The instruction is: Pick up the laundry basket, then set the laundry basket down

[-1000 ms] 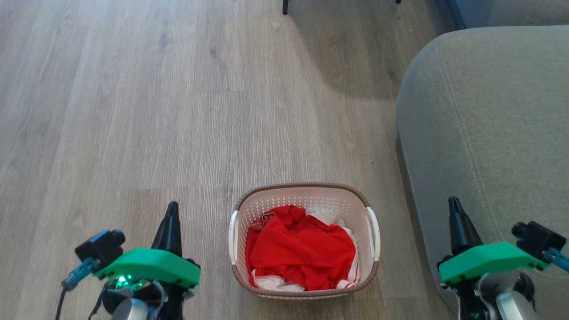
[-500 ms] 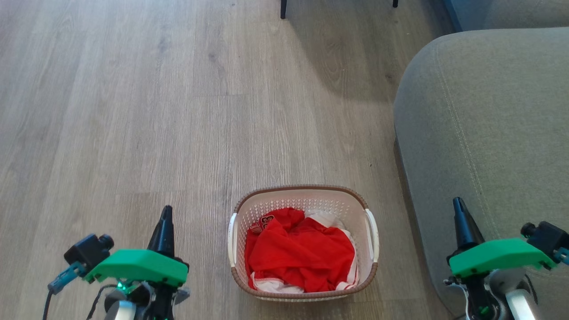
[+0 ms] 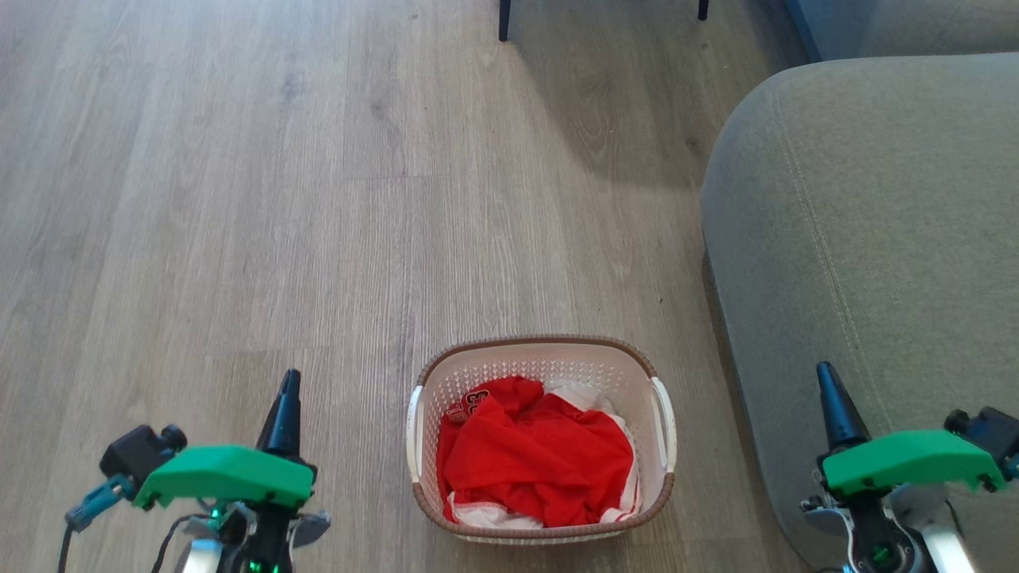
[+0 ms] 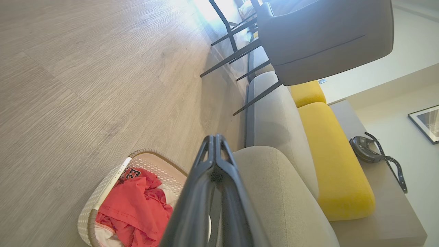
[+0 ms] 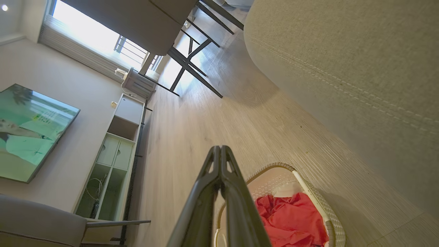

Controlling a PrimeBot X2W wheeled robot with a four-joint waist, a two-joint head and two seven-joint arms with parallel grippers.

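Observation:
The laundry basket (image 3: 541, 354) stands on the wood floor at the bottom middle of the head view, white and perforated with a brown rim and white side handles, holding red and white clothes (image 3: 537, 458). My left gripper (image 3: 289, 380) is shut and empty, well to the basket's left and apart from it. My right gripper (image 3: 824, 374) is shut and empty too, to the basket's right, over the grey sofa. The left wrist view has the basket (image 4: 103, 187) at lower left beside the shut gripper (image 4: 215, 138). In the right wrist view the basket (image 5: 320, 206) lies at lower right of the shut gripper (image 5: 219, 148).
A grey sofa (image 3: 876, 239) fills the right side, close to the basket's right handle. Dark chair legs (image 3: 504, 16) stand at the far end of the floor. The left wrist view shows a grey chair (image 4: 322, 34) and yellow cushions (image 4: 332, 164); in the right wrist view a white cabinet (image 5: 116, 154) lines the wall.
Both grippers have drawn back toward the bottom of the head view and slightly outward, still shut. The basket stays on the floor; the camera has shifted a little.

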